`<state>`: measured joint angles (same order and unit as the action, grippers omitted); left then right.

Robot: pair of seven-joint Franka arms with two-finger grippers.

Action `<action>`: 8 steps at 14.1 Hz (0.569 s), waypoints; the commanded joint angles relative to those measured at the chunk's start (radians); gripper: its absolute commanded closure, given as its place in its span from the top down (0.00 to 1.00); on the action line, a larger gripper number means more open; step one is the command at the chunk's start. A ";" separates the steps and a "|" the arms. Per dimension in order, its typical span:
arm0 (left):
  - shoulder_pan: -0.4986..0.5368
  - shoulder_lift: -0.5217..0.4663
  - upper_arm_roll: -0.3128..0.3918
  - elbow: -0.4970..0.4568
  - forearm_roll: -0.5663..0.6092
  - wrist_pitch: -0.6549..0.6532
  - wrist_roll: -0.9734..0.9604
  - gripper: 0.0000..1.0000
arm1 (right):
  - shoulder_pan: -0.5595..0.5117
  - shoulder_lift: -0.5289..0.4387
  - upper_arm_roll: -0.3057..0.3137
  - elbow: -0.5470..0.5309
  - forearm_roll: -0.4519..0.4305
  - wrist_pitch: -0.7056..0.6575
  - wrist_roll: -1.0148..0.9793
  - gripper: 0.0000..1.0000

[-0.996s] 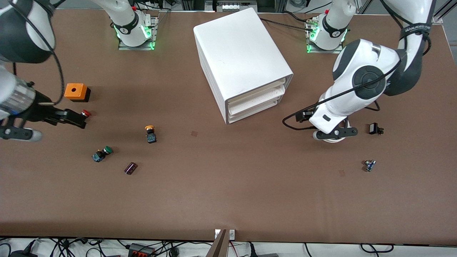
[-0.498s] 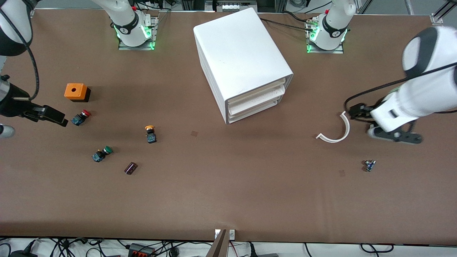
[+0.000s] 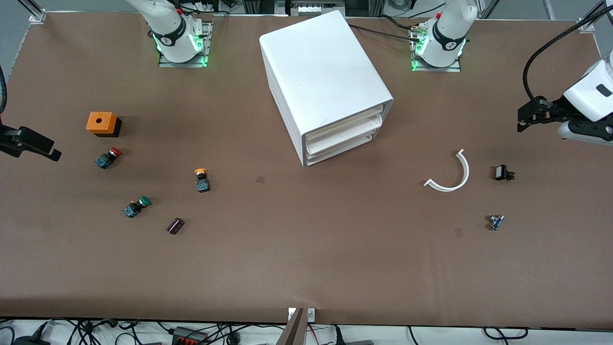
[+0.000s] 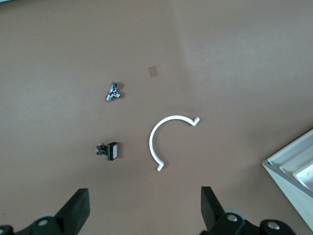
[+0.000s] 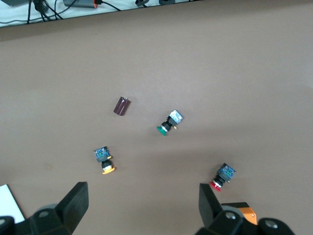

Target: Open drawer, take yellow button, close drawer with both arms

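1. Cabinet [image 3: 325, 84], upper centre: every drawer [image 3: 341, 135] shut
2. Left gripper [image 3: 527, 117], right edge, and right gripper [image 3: 50, 153], left edge, have both pulled back (spread wide, empty), so the task looks finished
3. Button [image 3: 201, 179], centre-left, lies on the table

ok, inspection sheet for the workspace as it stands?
Surface: brown table, bare in the middle.
Job's things: cabinet drawers all shut; orange-yellow button out on the table.
Clutter: red button, green button, orange box, capacitor, white arc, black clip, metal fitting.
Grippers: left gripper and right gripper open, empty, at the table's ends.
Cables: loose below the table's near edge.
Surroundings: some equipment beyond the table's far edge.
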<state>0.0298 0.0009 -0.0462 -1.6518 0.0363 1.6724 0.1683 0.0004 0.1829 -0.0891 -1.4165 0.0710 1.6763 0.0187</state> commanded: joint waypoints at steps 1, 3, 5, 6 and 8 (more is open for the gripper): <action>-0.024 -0.044 0.019 -0.068 -0.015 0.037 0.017 1.00 | -0.020 -0.022 0.029 -0.021 -0.040 -0.055 -0.011 1.00; -0.024 -0.032 0.016 -0.052 -0.015 0.006 0.020 1.00 | -0.019 -0.055 0.031 -0.073 -0.054 -0.052 -0.020 1.00; -0.021 -0.032 0.016 -0.051 -0.015 0.003 0.022 1.00 | -0.017 -0.097 0.032 -0.148 -0.079 -0.027 -0.037 1.00; -0.021 -0.030 0.013 -0.049 -0.015 0.004 0.022 1.00 | -0.017 -0.111 0.034 -0.175 -0.080 -0.009 -0.037 1.00; -0.024 -0.030 0.006 -0.042 -0.015 0.003 0.020 1.00 | -0.013 -0.141 0.034 -0.222 -0.080 0.006 -0.036 1.00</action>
<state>0.0144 -0.0145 -0.0434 -1.6922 0.0359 1.6825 0.1684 0.0004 0.1119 -0.0756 -1.5459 0.0058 1.6495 -0.0037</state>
